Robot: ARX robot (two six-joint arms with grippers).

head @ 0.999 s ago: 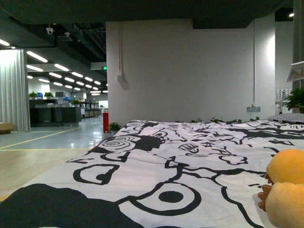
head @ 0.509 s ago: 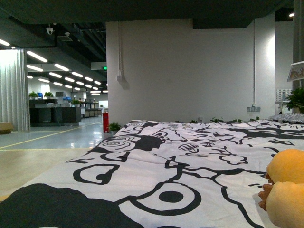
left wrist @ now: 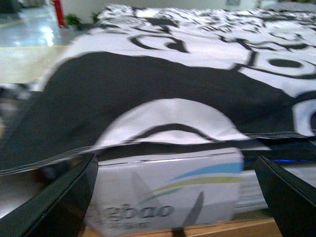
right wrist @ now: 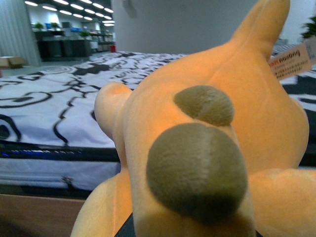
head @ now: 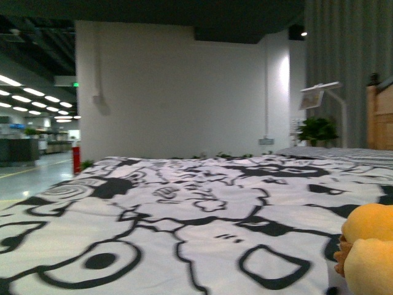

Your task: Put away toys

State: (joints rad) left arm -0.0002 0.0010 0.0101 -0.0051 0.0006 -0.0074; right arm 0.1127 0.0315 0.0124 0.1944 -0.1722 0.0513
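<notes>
The orange-yellow plush toy is held up by the right gripper in front of the black-and-white duvet, filling the right wrist view. The left gripper gapes wide, empty, facing a white printed box under the duvet's overhang, contents hidden.

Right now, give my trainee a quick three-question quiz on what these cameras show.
1. True or false: the bed cover is plain white.
2. The plush toy at the front view's right edge is: A green, B orange-yellow, C blue.
3. In the left wrist view, is the left gripper open or shut?
Key: 1 false, it carries a bold black pattern. 2 B. 3 open, jaws wide apart with nothing held.
</notes>
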